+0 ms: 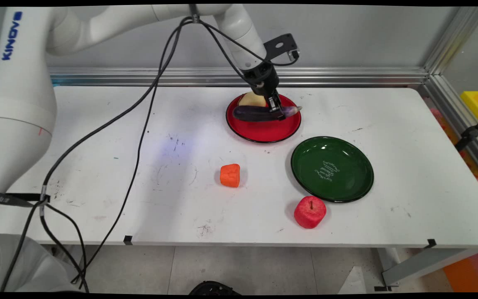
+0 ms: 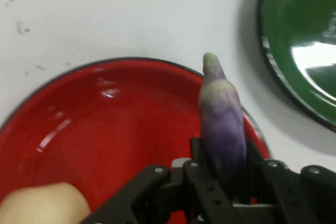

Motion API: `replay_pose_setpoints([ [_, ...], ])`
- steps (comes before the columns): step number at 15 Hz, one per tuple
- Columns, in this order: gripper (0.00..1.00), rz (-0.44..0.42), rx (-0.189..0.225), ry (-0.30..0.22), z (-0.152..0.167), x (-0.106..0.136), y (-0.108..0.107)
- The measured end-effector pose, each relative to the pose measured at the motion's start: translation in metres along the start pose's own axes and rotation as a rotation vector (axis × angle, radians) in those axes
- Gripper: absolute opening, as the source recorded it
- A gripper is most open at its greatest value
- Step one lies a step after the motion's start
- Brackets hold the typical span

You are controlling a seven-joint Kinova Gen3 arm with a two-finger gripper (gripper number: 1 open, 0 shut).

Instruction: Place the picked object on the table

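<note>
Claw [image 1: 277, 109] clamped on eggplant [image 1: 259, 113] | over red plate [image 1: 264, 132] | pale item [image 1: 250, 100] behind, partly hidden

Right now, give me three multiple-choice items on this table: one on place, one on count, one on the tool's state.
1. Where is the eggplant?
A. over the red plate
B. on the green plate
C. on bare table

2. How many plates are there?
A. one
B. two
C. three

3. The tool is:
A. open and empty
B. shut on the eggplant
C. shut on the apple

Answers:
1 A, the main view shows it lying across the red plate, beside a pale yellowish item.
2 B, one red and one green.
3 B, the hand view shows the fingers pressed on both sides of it.
</note>
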Motion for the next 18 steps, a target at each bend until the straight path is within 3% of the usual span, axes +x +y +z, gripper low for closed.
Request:
replay_pose_setpoints([
  [6,0.00,-0.018,-0.008,-0.006,-0.027,-0.029,0.049],
  [10,0.00,-0.027,-0.007,-0.022,-0.036,-0.064,0.077],
  [18,0.00,-0.030,0.030,-0.034,-0.025,-0.118,0.093],
])
